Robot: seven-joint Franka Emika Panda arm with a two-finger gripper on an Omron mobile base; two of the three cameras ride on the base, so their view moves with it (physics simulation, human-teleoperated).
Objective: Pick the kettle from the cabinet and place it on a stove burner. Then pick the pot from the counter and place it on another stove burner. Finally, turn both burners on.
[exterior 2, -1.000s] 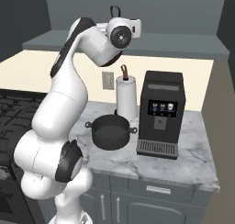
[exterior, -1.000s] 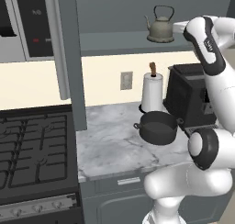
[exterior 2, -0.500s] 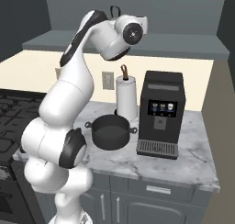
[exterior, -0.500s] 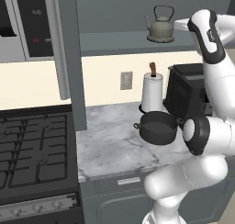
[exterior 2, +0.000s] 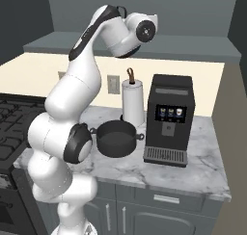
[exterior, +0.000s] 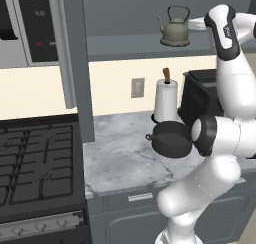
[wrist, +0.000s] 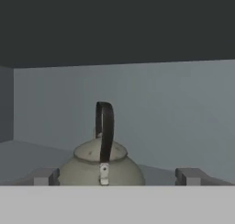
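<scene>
Kettle (wrist: 101, 165) first: it sits upright on the shelf of the open cabinet (exterior: 145, 40), straight ahead of the fingers (wrist: 46, 176), with its thin arched handle turned edge-on toward them. In the hand view the two finger tips stand wide apart at either side of the kettle's body, spread to their full width and holding nothing; the kettle lies beyond them, not yet between them. From the left base view the gripper (exterior: 197, 23) hangs level with the kettle, just beside it on the shelf's open side.

By my reading the task is at its very start. The kettle has not been lifted, so the first pick is only being lined up. The pot (exterior: 171, 139) rests on the marble surface (exterior: 120, 160), below the fingers and well apart from them, in front of a paper towel roll (exterior: 165, 100) and next to a black coffee machine (exterior 2: 169, 116). The stove burners (exterior: 35, 163) carry nothing, far off to the fingers' lower left. Left to do: both placements and both knobs.

No brand or writing can be read; the coffee machine's small screen shows only tiny coloured icons, too small to tell.
</scene>
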